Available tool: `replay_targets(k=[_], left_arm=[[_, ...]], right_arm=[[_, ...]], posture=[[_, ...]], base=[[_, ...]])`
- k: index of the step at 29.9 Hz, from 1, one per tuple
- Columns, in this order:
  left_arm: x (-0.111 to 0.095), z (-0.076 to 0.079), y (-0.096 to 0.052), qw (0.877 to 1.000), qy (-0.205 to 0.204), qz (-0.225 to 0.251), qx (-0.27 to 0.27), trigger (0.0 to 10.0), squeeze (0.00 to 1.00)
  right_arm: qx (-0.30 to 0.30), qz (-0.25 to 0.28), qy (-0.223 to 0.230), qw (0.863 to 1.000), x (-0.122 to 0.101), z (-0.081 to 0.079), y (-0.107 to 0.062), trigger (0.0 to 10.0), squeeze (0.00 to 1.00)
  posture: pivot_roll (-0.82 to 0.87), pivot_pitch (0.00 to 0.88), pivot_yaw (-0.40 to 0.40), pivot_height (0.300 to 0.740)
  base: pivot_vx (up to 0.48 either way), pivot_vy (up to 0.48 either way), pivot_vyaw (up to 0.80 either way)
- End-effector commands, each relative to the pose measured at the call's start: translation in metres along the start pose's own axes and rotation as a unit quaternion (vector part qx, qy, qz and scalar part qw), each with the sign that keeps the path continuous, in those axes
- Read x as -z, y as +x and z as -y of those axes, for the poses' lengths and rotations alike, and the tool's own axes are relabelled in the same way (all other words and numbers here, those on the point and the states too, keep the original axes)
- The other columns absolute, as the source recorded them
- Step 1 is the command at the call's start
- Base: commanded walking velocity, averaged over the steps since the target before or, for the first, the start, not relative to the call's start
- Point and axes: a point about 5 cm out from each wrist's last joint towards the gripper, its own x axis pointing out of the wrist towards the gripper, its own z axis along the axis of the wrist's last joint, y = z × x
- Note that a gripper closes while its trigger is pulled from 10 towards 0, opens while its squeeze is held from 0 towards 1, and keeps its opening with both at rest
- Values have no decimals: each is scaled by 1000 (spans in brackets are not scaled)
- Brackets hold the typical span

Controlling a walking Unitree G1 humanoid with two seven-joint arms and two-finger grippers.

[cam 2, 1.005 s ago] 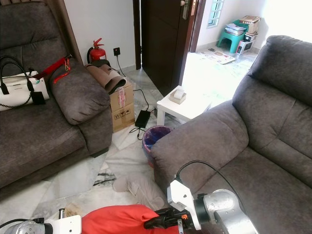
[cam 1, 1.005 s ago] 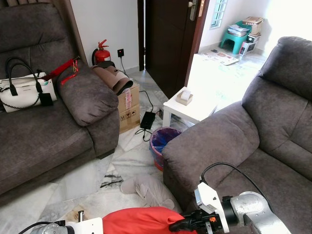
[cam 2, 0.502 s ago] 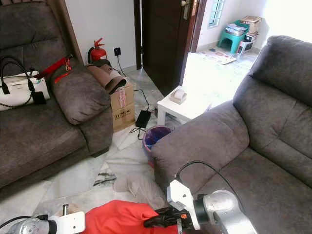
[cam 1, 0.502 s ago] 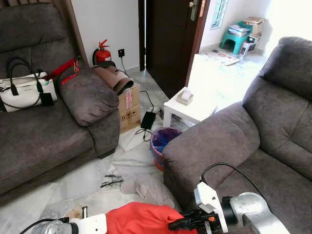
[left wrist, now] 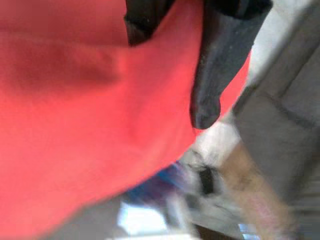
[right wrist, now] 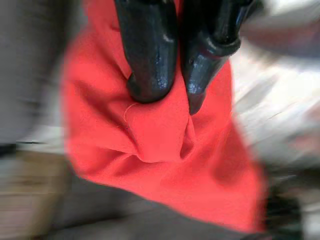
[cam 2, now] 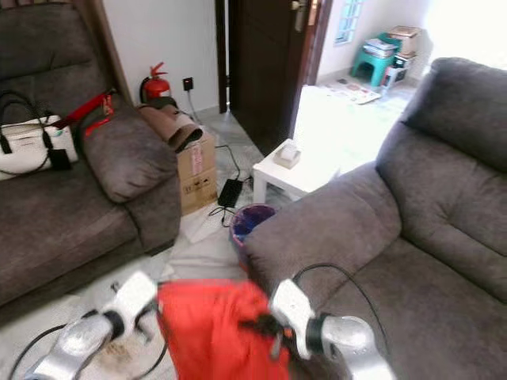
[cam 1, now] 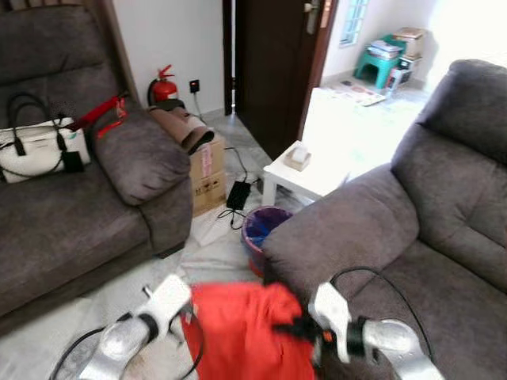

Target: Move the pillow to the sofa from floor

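Red pillow held up between both hands
Left hand [left wrist: 200, 75] and right hand [right wrist: 167, 95] each pinch the red pillow [cam 1: 245, 328] beside the grey sofa [cam 1: 372, 229].

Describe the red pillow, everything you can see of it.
The red pillow is a soft, plain bright-red fabric cushion with no visible pattern or trim. It is lifted off the floor and hangs between the two arms, creased and sagging downward. The right gripper pinches a fold of its cloth between shut fingers, and the left gripper has its fingers against the fabric on the other side. It sits just in front of the armrest of the grey sofa on the robot's right. Its lower end is cut off by the frame.
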Motion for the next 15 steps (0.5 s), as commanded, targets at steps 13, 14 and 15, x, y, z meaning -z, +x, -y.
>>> replay_targets(k=[13, 14, 15], left_arm=[[-32, 2, -4, 985, -89, 88, -119, 10000, 0], [-33, 4, -4, 985, -87, 90, -118, 10000, 0], [-33, 4, -5, 985, -89, 90, -120, 10000, 0]], right_arm=[[206, 117, 145, 961, 8, 5, 9, 10000, 0], [213, 121, 158, 957, 9, 5, 9, 10000, 0], [217, 122, 165, 954, 10, 5, 9, 10000, 0]], posture=[[95, 76, -9, 740], [95, 76, -9, 740], [96, 75, -8, 740]], base=[[0, 0, -61], [0, 0, -788], [0, 0, -788]])
